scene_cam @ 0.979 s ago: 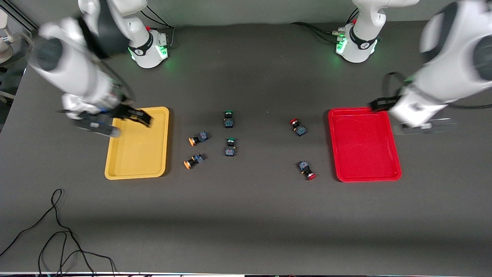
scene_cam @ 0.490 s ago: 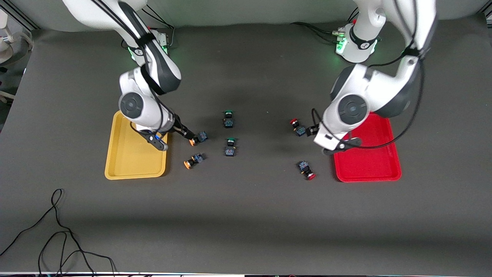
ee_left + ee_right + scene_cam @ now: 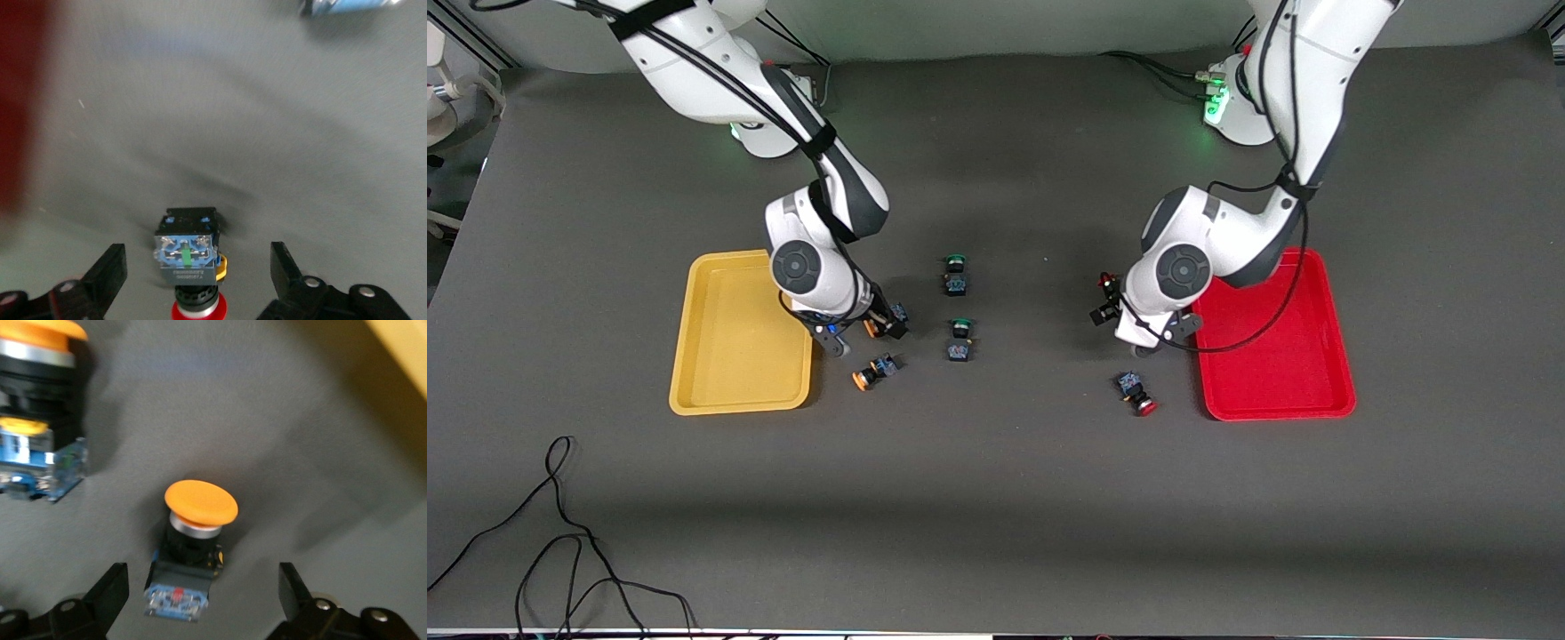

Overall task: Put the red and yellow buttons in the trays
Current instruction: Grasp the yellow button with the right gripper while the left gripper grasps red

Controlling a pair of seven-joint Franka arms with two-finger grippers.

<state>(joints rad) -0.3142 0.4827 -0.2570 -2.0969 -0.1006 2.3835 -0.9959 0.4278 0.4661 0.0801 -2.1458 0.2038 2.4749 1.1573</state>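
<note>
My right gripper (image 3: 879, 324) is open, low over an orange-yellow button (image 3: 193, 543), which lies between its fingers untouched. A second orange-yellow button (image 3: 874, 372) lies nearer the camera and also shows in the right wrist view (image 3: 37, 420). The yellow tray (image 3: 729, 347) lies beside them. My left gripper (image 3: 1113, 307) is open, low around a red button (image 3: 190, 257), whose red cap (image 3: 1108, 282) shows. A second red button (image 3: 1136, 393) lies nearer the camera. The red tray (image 3: 1280, 356) lies beside them, partly under the left arm.
Two green-capped buttons (image 3: 955, 274) (image 3: 959, 340) lie mid-table between the two groups. Black cables (image 3: 560, 533) lie near the front edge at the right arm's end. The left wrist view shows the red tray (image 3: 20, 100) blurred at its edge.
Both arms have swung in from over the trays' outer edges and come down. Each open gripper now straddles a button: right at an orange-yellow one, left at a red one. No button has moved.
</note>
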